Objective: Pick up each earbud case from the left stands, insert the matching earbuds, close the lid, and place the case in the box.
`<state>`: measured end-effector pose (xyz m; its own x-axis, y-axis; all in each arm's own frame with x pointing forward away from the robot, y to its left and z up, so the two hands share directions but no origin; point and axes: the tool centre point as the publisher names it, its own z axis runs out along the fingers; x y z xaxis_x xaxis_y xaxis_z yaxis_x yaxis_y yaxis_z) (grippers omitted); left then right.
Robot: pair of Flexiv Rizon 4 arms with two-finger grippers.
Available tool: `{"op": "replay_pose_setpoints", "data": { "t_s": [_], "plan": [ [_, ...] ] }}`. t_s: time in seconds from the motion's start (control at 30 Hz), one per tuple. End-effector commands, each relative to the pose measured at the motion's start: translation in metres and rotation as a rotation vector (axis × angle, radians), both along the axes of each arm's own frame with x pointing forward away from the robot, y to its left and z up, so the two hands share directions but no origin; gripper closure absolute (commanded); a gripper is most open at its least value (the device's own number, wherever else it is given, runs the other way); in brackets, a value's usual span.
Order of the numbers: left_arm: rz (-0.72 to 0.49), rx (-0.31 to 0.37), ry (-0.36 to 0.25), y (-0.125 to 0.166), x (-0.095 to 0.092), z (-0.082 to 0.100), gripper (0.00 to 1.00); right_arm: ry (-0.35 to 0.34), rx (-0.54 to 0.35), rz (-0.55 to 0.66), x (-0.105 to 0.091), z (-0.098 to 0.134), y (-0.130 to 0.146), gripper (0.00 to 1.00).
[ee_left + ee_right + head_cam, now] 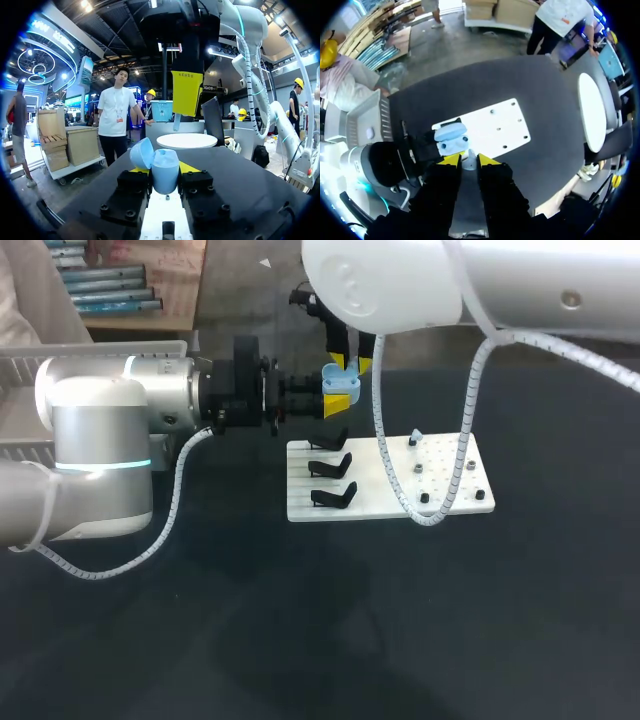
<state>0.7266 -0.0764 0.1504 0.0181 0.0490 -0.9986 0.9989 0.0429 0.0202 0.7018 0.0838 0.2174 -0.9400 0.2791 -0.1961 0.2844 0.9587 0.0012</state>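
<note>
Nearest the camera, low in the frame's middle, a white board (385,502) lies on the dark table with three black stands (333,496) in a column on its left half, all three empty. On its right half stands one pale piece (415,438); the other dots there are too small to tell.

Above the board, at the frame's upper centre, the left gripper (165,169) holds one of the task's cases off the table. The pale blue shell is clamped between both yellow tips with its lid (142,152) hinged open.

Farthest back, the right gripper (469,160) hangs directly over the open case. Its tips appear pinched on one small pale earbud (176,121), which has not yet been seated.

The risk appears to lie in alignment. An earbud lowered off-centre could catch the rim and drop to the table. A hard push could twist the case in its clamp, and the two grippers work near enough to each other to knock fingers or the lid.

In all: two arms, three stands, one held case, one held earbud.
</note>
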Motion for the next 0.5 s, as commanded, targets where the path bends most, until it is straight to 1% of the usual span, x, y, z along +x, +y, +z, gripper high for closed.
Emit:
{"op": "replay_pose_setpoints", "data": {
  "t_s": [0.03,0.5],
  "plan": [
    [0.008,-0.005,-0.006,-0.0003,-0.0022,-0.0011,1.00,0.017,-0.014,0.001,0.0063,-0.0020,0.0059,1.00],
    [0.008,-0.005,-0.006,-0.0003,-0.0022,-0.0011,1.00,0.018,-0.014,-0.001,0.0109,-0.0099,0.0079,1.00]
  ]
}}
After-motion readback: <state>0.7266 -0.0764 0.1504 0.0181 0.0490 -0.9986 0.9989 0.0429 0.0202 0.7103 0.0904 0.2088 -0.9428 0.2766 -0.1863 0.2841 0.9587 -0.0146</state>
